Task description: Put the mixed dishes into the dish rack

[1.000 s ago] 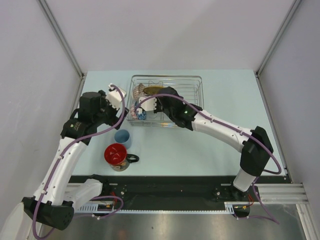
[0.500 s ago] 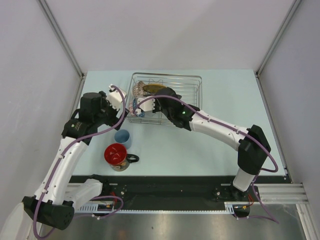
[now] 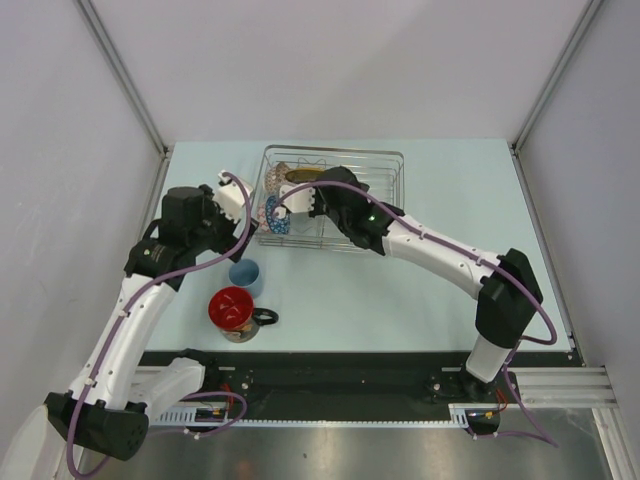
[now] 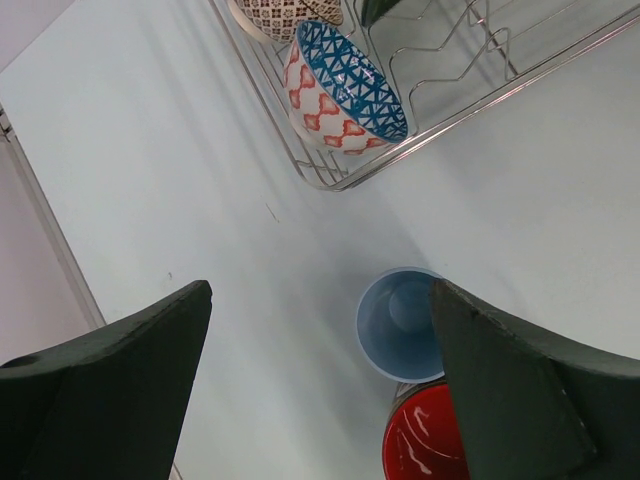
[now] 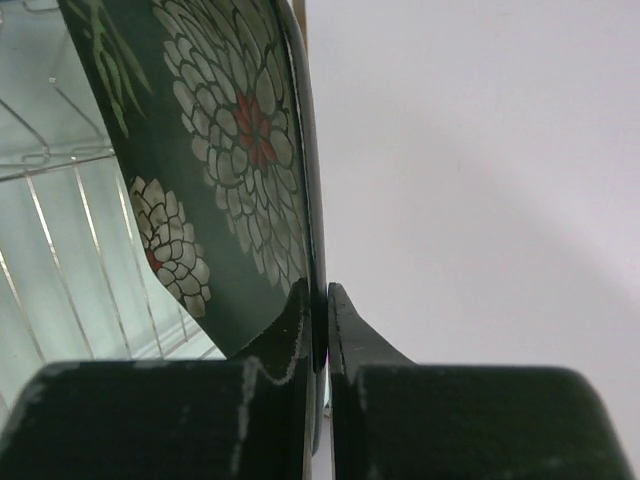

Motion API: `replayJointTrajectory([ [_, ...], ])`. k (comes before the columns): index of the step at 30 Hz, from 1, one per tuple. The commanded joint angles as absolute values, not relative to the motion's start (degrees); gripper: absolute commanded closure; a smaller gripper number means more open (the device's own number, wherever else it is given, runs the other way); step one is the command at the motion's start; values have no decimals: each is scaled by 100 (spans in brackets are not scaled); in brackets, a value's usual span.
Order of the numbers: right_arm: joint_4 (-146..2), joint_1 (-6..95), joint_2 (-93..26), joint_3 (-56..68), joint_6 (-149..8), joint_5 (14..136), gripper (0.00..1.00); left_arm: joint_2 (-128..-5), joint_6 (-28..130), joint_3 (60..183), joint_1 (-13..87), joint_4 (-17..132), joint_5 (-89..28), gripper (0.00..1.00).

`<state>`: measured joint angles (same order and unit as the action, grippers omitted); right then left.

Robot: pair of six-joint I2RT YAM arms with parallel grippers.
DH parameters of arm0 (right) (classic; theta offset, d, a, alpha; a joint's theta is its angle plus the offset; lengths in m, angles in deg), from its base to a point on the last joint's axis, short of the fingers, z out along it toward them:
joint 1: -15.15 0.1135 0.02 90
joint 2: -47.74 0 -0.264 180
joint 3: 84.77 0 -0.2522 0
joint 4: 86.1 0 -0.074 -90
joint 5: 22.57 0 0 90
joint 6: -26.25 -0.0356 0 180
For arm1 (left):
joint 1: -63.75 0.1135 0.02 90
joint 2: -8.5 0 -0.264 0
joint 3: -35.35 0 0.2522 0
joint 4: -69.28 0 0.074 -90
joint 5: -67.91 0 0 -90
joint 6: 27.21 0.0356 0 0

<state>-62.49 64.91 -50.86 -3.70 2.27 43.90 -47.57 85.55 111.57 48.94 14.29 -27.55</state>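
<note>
Before the dish rack (image 3: 385, 180) stand the red-inside mug (image 3: 232, 308), then the light-blue cup (image 3: 245, 274), under the wide-open left gripper (image 4: 318, 300). The blue-patterned bowl (image 4: 345, 90) leans in the rack's left corner. The right gripper (image 5: 318, 300) pinches the dark plate (image 5: 230, 150) upright over the rack. Pale table (image 3: 450, 200), grey walls (image 3: 350, 70).

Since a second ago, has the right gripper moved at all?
Yes. In the top view the right gripper, shut on the plate, has shifted a little away from the rack's near edge, toward its far rim.
</note>
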Motion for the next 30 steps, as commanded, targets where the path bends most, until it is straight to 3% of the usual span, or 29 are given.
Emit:
replayJointTrajectory([
  [1, -7181, 6305, -4823, -1152, 279, 3904, 100, -4625, 8415, 11090, 4960, 1536, -2939, 5],
  [30, -7032, 6709, -5113, -730, -205, 3974, 100, -4573, 8432, 10932, 4960, 1685, -2930, 5],
])
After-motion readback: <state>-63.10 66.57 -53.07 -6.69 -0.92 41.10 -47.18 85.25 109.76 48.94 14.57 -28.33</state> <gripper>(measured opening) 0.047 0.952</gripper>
